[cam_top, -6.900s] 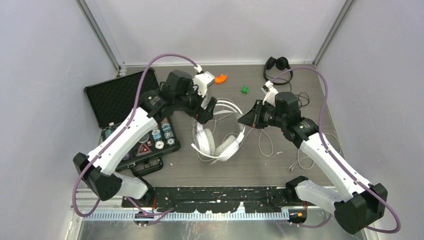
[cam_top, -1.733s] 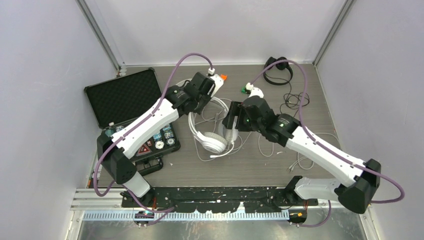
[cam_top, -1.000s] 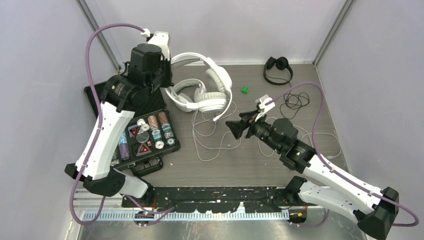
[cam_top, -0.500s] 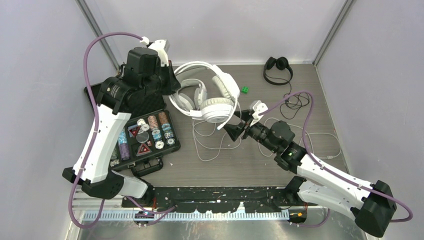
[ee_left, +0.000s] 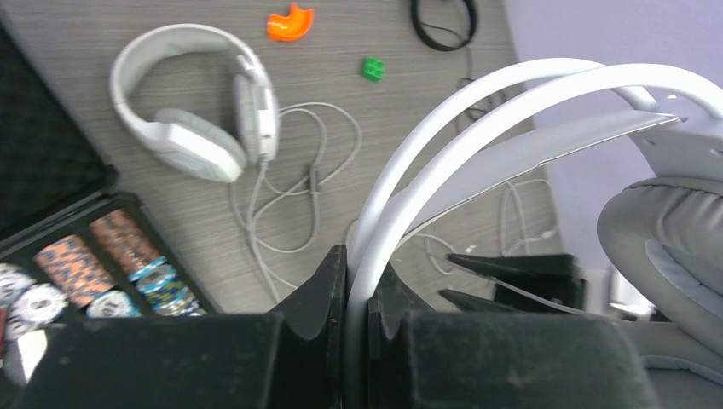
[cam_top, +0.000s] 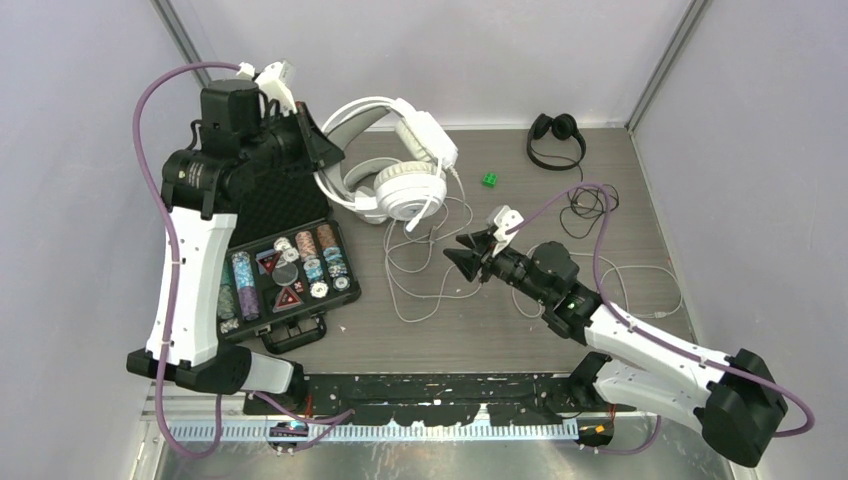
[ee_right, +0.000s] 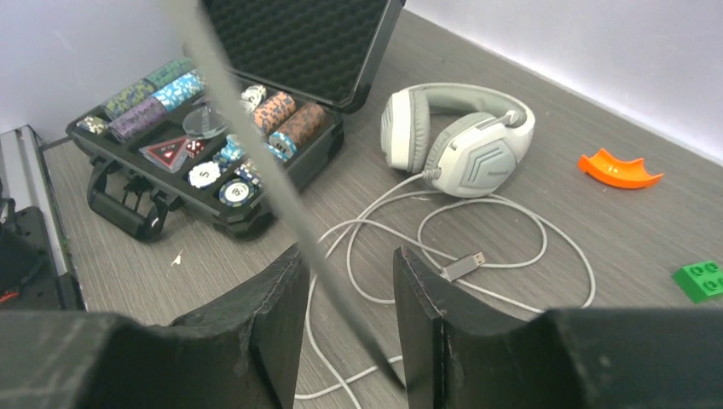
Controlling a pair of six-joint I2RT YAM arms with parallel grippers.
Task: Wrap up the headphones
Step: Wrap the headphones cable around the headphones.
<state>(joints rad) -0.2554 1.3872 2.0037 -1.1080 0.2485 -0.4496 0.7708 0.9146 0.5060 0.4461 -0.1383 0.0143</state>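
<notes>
Where the left arm reaches high above the far-left part of the grey wood-grain desk [cam_top: 450, 340], its left claw [ee_left: 356, 290] is clamped tight on the headband of a white over-ear headset [ee_left: 511, 94]. This headset hangs clear of the desk, its grey-cushioned ear cups out beyond the claw. Well above the middle of the desk, the right claw [ee_right: 348, 256] stands partly open. Its 2 black fingers sit astride a blurred pale cable [ee_right: 256, 162] that slants up out of view. The gap is wider than the cable, and I cannot tell whether either finger touches it.

A pale grey over-ear headset [ee_right: 460, 141] lies on the desk just beside the case lid, with its white cable looped loosely in front of it and ending in a USB plug [ee_right: 465, 264]. A thin black headset [cam_top: 555, 135] rests at the far-right corner, its black cable bunched nearby.

An open black hard case [ee_right: 298, 34] sits at the left, its foam-lined lid laid back. Its tray holds poker chips [ee_right: 290, 115] in stacks laid on edge, in blue, green, purple and orange-and-black. A few loose chips, a clear round disc and red triangular pieces lie among them. An orange curved plastic piece [ee_right: 618, 168] and a green toy brick [cam_top: 489, 179] lie on the far side of the desk.
</notes>
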